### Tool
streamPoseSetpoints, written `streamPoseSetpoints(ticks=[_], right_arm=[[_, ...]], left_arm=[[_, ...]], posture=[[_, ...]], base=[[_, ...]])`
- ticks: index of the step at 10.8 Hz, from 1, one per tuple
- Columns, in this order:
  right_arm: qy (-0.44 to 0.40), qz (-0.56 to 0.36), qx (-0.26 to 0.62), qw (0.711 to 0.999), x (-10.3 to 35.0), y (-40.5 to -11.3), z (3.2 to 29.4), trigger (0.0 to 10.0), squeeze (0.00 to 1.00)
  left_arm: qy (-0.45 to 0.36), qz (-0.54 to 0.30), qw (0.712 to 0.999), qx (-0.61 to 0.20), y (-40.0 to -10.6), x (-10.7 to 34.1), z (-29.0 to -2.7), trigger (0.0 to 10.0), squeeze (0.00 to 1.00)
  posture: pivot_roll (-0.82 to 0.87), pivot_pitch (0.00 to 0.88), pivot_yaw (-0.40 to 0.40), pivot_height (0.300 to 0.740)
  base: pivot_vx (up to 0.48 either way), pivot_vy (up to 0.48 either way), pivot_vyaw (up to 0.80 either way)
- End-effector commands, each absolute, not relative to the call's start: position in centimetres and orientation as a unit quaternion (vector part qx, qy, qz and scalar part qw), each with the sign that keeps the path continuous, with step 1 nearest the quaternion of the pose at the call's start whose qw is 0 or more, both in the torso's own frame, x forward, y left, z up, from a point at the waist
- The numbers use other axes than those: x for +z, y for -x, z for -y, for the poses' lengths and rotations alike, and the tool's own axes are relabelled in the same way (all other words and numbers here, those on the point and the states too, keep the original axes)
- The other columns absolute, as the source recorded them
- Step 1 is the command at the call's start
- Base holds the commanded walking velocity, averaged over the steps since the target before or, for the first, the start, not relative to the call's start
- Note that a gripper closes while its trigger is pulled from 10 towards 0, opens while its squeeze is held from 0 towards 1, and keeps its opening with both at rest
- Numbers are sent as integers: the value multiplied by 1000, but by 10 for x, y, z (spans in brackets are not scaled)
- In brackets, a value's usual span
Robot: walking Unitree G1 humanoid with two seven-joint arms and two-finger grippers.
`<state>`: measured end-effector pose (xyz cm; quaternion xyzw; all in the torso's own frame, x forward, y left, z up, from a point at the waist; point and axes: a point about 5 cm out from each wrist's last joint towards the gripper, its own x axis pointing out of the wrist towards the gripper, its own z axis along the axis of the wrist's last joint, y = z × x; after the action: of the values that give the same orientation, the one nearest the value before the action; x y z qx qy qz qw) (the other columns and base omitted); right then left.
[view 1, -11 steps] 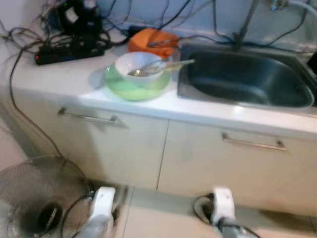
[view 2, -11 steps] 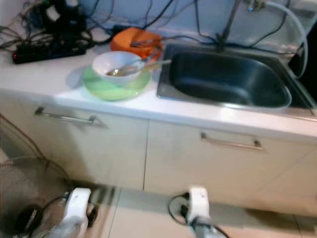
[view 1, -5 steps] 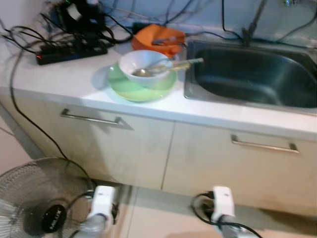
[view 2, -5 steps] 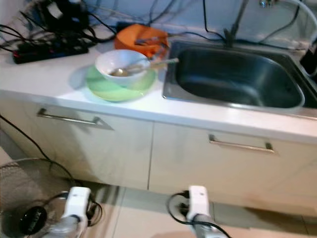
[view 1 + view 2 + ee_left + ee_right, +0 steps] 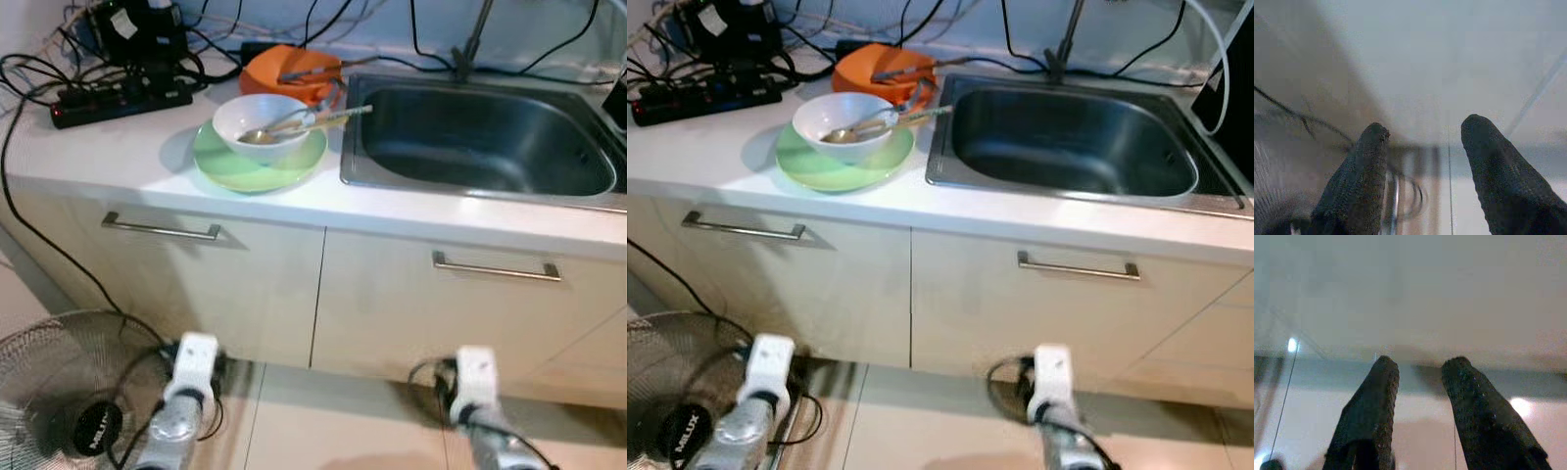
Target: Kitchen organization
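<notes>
A black power strip point(image 5: 122, 100) with tangled cables sits at ten o'clock; a floor fan point(image 5: 59, 397) stands at seven o'clock.

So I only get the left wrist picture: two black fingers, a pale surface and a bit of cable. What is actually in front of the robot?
Observer: A kitchen counter with a steel sink set into it, on the robot's right.
Operator: Anything on it to tidy?
Observer: A white bowl stands on a green plate, with utensils resting in the bowl.
Operator: And the other arm?
Observer: The right gripper hangs low in front of the cabinet doors, fingers apart, holding nothing.
</notes>
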<state>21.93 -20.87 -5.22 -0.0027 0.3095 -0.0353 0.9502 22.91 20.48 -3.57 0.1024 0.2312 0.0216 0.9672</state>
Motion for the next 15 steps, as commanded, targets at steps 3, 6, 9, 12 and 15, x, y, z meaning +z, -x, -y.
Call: streamPoseSetpoints(ticks=[3, 6, 9, 12, 15], right_arm=[[50, -151, -25, 987, -11, -247, 218, 10000, 0], [76, -41, -23, 996, 29, -262, 219, 10000, 0], [90, 64, -19, 994, 81, -269, 206, 10000, 0], [81, 141, -1, 987, 135, -285, 188, 10000, 0], [22, 152, 20, 988, 156, -306, 160, 10000, 0]], left_arm=[[-128, -76, 988, 50, -245, 9, -214, 10000, 0], [-129, 25, 990, 54, -258, 53, -212, 10000, 0], [-124, 117, 984, 47, -265, 105, -202, 10000, 0], [-114, 184, 976, 32, -279, 152, -186, 10000, 0], [-97, 202, 975, 5, -301, 172, -160, 10000, 0]], posture=[[17, 73, -43, 740], [10, 70, -45, 740], [3, 61, -47, 740], [-3, 31, -50, 740], [-1, 11, -50, 740]], base=[[0, 0, 0], [0, 0, 0], [0, 0, 0], [0, 0, 0], [0, 0, 0]])
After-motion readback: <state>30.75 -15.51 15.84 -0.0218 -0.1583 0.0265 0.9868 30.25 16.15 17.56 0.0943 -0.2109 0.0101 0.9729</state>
